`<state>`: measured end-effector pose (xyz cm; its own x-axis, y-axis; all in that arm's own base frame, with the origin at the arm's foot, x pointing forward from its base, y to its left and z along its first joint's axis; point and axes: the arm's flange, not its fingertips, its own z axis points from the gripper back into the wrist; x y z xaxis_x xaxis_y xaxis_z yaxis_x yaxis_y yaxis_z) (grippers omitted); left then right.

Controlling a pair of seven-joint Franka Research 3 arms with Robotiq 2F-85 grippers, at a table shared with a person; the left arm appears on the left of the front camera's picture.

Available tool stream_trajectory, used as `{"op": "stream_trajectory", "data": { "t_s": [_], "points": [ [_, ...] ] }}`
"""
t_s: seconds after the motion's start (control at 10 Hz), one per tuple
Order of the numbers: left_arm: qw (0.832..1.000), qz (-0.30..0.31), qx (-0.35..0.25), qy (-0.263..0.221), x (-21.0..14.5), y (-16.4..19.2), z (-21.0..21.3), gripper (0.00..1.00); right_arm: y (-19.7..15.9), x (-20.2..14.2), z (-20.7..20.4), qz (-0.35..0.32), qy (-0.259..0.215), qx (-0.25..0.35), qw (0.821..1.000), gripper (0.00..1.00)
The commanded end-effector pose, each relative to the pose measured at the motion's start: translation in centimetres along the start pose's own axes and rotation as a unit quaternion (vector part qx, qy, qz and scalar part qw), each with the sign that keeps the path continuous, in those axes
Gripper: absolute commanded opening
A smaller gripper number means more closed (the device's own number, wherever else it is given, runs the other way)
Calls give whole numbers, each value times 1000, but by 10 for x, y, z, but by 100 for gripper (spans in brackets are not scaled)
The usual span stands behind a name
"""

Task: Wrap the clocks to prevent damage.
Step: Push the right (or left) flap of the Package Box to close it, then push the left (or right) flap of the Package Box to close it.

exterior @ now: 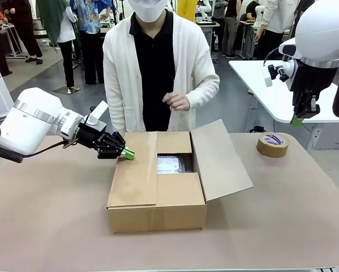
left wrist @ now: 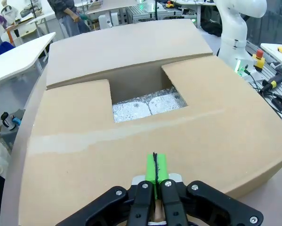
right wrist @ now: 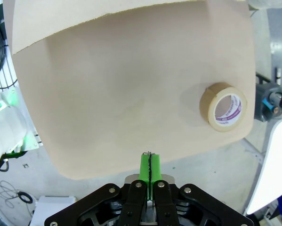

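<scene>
Silvery clocks show from left wrist, tape roll from right wrist.

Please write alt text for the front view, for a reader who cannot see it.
A cardboard box sits on the table, its right flap open, with the silvery wrapped clocks showing inside. The left claw, shut, is at the folded left flap; a person stands behind, tape roll at right.

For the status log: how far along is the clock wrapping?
Done: the clocks sit in silvery wrap inside the box, with its left flap folded down. In hand: the left gripper, shut, is at that flap; contact is unclear. Left: the right flap stands open, the tape lies beside the box, and the right gripper hangs shut, high to the right.
</scene>
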<state>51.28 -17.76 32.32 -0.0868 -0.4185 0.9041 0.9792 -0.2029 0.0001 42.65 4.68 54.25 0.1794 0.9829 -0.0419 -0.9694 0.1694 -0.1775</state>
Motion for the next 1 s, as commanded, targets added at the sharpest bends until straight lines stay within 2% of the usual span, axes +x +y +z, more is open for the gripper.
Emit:
{"op": "stream_trajectory", "data": {
  "t_s": [0.0, 0.9],
  "points": [
    [1000, 4, 3, 2, -5, 1, -1, 0, 1, -1, 2, -1, 2, 2, 1000, 1],
    [1000, 4, 3, 2, -5, 1, -1, 0, 1, -1, 2, -1, 2, 2, 1000, 1]
  ]
}}
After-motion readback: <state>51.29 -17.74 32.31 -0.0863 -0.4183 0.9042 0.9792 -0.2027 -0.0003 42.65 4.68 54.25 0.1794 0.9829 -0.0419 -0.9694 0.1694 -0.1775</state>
